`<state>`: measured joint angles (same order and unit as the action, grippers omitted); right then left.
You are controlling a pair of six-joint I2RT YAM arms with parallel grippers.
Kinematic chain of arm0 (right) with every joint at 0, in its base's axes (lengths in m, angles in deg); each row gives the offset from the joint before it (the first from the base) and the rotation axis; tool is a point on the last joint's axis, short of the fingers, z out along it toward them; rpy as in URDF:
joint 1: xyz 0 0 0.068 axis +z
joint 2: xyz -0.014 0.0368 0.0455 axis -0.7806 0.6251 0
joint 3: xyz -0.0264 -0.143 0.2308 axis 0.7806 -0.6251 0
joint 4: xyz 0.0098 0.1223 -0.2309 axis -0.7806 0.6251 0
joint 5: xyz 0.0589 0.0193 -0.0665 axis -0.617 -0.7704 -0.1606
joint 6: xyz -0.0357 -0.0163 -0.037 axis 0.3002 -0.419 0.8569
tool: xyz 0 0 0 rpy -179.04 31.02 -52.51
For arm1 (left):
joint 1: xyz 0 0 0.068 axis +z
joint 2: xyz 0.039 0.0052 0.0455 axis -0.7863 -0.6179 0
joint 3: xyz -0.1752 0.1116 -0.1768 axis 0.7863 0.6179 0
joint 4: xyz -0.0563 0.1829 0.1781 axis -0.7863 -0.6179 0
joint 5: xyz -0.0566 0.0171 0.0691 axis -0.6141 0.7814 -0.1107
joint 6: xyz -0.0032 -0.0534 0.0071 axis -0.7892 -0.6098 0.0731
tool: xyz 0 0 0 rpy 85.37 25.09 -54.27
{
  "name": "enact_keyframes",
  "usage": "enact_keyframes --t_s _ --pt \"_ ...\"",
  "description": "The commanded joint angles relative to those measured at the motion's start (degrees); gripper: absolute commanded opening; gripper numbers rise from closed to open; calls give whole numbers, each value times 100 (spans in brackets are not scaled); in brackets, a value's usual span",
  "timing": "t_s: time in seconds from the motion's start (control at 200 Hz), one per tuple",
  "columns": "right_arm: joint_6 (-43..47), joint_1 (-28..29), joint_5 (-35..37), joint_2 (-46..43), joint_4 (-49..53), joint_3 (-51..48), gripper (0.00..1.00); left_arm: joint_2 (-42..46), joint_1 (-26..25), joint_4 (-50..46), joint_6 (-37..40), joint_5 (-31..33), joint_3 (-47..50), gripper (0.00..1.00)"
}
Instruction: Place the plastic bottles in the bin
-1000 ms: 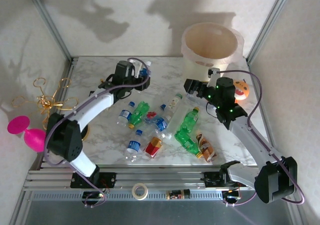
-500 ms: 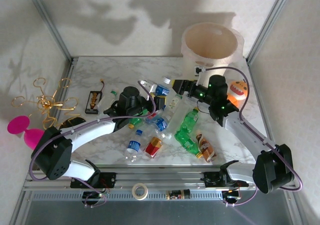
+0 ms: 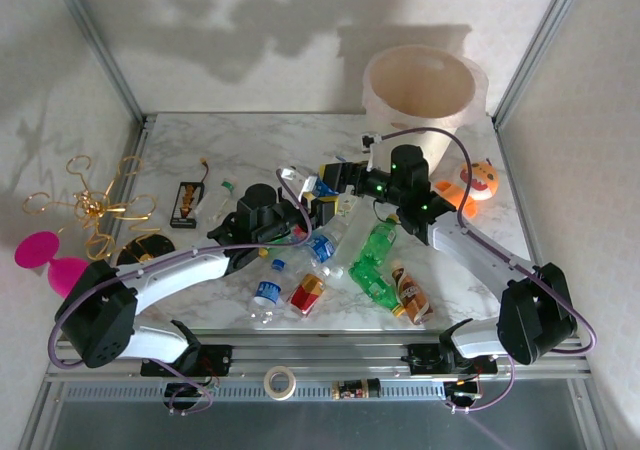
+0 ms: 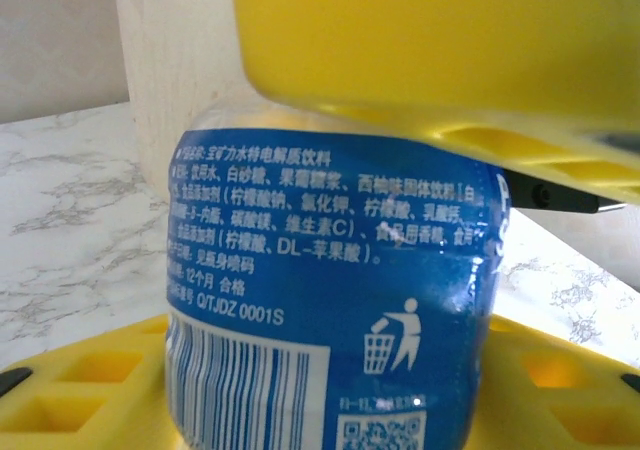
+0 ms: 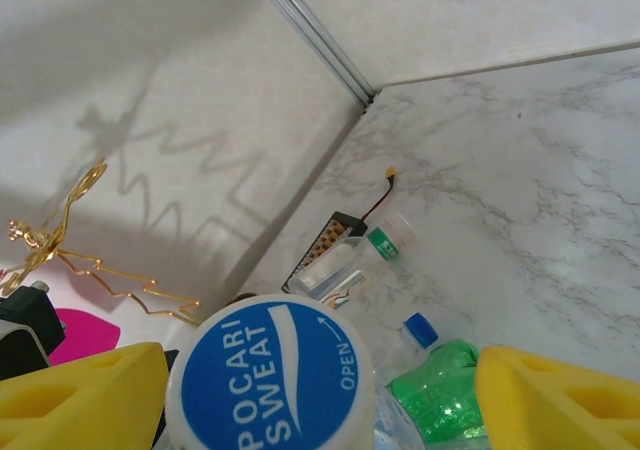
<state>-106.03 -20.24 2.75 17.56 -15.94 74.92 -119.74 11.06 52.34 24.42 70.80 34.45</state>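
Note:
A blue-labelled plastic bottle (image 3: 320, 184) hangs above the table's middle, and my left gripper (image 3: 300, 198) is shut on its body. In the left wrist view the label (image 4: 330, 310) sits between the yellow fingers (image 4: 440, 40). My right gripper (image 3: 336, 174) meets it from the right, open. In the right wrist view its fingers (image 5: 80, 400) flank the bottle's white-and-blue cap (image 5: 270, 375). The left finger is at the cap and a gap shows on the right. Several other bottles lie below, among them green (image 3: 380, 238), red-labelled (image 3: 308, 292) and brown-labelled (image 3: 410, 295) ones. The bin (image 3: 366, 82) stands at the back right.
An orange toy (image 3: 478, 182) lies right of the right arm, in front of the bin. A black board with a wire (image 3: 186, 202) and a small clear vial (image 5: 385, 240) lie at the left. A gold wire ornament (image 3: 95, 205) and a pink object (image 3: 50, 260) sit off the table's left edge.
My left arm has swung from the back left to the centre, carrying the blue-labelled bottle. My right gripper has moved left to the bottle's cap and its jaws have narrowed.

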Motion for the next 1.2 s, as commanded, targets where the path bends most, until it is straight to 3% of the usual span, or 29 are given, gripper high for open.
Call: enact_keyframes --t_s 0.0,0.34,0.706,1.001,1.197 --pt "138 83 6 84 199 136 80 172 -80 349 140 174 27 53" --pt "174 146 -23 3 414 5 81 107 -89 365 79 387 -9 56" --pt "15 148 -99 14 147 -76 56 70 -108 391 39 390 8 63" --pt "196 137 503 28 335 169 51 356 -98 575 -174 636 234 91" --pt "479 5 811 253 724 658 49 966 52 677 -380 995 549 99"
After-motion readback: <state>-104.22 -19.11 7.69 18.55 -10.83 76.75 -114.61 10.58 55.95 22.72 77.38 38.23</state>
